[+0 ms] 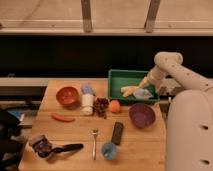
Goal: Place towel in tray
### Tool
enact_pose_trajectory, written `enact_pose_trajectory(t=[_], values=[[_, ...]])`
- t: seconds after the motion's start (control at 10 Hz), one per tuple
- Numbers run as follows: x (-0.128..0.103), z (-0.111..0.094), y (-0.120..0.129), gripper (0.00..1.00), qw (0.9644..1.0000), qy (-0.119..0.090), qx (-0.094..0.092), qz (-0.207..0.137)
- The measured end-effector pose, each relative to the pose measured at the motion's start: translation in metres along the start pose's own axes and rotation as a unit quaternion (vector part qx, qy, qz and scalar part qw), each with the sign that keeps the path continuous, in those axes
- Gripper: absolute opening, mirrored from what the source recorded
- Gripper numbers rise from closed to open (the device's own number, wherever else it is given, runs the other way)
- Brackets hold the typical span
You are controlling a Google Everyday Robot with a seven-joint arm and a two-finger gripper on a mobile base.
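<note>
The green tray [119,78] stands at the back right of the wooden table. The pale grey-blue towel [143,93] lies crumpled inside it, near the front right corner, next to a yellow banana-like piece [129,90]. My gripper [147,83] hangs over the tray's right end, just above the towel. The white arm reaches in from the right. Whether the gripper touches the towel is not visible.
A purple bowl [142,115] sits just in front of the tray, with an orange [115,106] and a dark grape cluster [101,106] to its left. Farther left are a white cup [87,104], blue sponge [88,90] and red bowl [67,96]. A fork [94,142] and a blue cup [109,150] lie near the front edge.
</note>
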Motion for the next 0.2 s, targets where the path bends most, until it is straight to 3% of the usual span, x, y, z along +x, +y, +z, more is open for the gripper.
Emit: enact_pose_trajectory(t=[0.2], values=[[-0.0001,0.0,0.0005,0.67,1.0,0.0,0.0,0.0]])
